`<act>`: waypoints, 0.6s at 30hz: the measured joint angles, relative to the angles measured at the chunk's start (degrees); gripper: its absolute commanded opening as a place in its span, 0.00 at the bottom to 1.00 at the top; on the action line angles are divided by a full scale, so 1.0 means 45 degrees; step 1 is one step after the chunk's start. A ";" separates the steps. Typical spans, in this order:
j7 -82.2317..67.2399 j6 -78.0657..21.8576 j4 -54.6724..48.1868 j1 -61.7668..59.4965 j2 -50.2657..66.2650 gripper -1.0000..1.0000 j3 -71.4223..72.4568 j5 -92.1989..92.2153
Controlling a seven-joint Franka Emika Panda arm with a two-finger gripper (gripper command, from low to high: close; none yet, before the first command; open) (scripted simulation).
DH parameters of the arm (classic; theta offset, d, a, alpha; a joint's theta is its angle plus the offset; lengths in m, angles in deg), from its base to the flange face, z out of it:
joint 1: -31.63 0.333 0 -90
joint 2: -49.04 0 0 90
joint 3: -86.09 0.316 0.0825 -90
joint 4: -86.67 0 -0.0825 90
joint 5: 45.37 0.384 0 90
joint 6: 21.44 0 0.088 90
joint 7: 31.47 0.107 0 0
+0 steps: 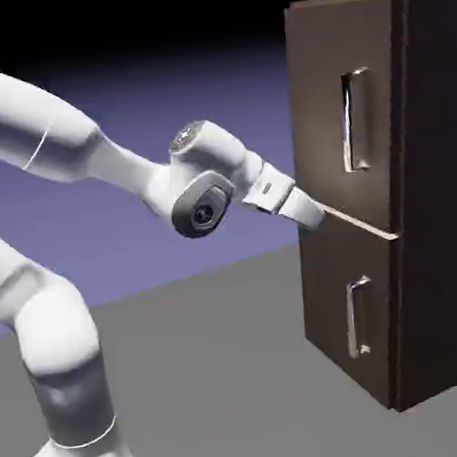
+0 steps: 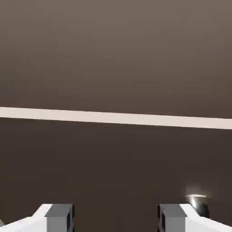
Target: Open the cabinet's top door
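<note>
Top door (image 1: 344, 108) of the cabinet (image 1: 435, 197) is seen as the upper front panel, above the pale shelf edge (image 1: 361, 223), which is taken as the landmark; it appears closed. Its vertical silver handle (image 1: 348, 122) is mounted above the shelf edge, toward the exterior view's right side of the panel, presumably so that the door can be swung from that side. The gripper (image 2: 116, 218) is held near the shelf edge, fingertips spread, with nothing seen between them; this pose is judged an approach, the spread being kept for the bar. The lower door (image 1: 348, 303) lies below the shelf edge, its shorter handle (image 1: 358, 317) jutting out; it could be caught by mistake if the hand is lowered. A rise toward the upper bar is judged to be required. Floor (image 1: 210, 376) is seen below.
</note>
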 measured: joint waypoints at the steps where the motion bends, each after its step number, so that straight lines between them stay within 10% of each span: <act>1: 0.0434 -0.0002 -0.0086 0.0140 -0.0075 0.50 -0.0168 -0.0554; 18: 0.7819 -0.0036 -0.1555 0.2513 -0.1341 0.50 -0.3023 -0.9969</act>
